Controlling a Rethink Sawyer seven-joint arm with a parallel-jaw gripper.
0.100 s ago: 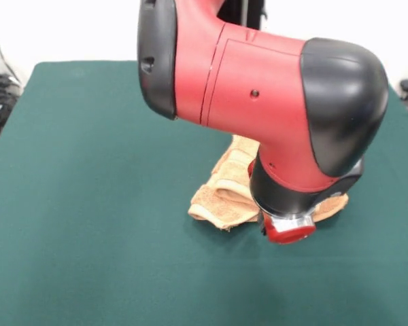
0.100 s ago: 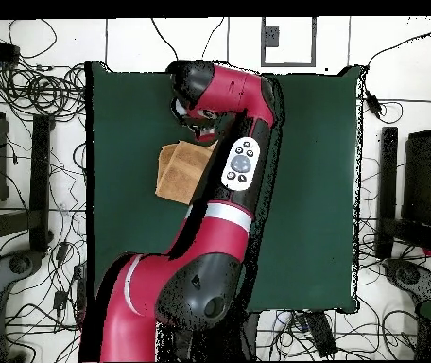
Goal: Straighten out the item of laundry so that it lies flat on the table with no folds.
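Note:
The item of laundry (image 1: 222, 195) is an orange-tan towel lying folded and bunched on the green table (image 1: 88, 204), a little right of its middle in the front view. The red and black arm comes down over it and hides its right part. The arm's lower end with the gripper (image 1: 286, 229) sits at the towel's near right edge, touching or just above the cloth. From overhead, the towel (image 2: 179, 170) shows as a folded tan patch on the table (image 2: 314, 189), partly under the arm, and the gripper (image 2: 197, 121) is hidden beneath the wrist.
Wide stretches of green table lie on all sides of the towel. The arm's links (image 2: 229, 189) cross the table's middle in the overhead view. Cables and dark equipment (image 2: 30, 95) lie on the floor around the table edges.

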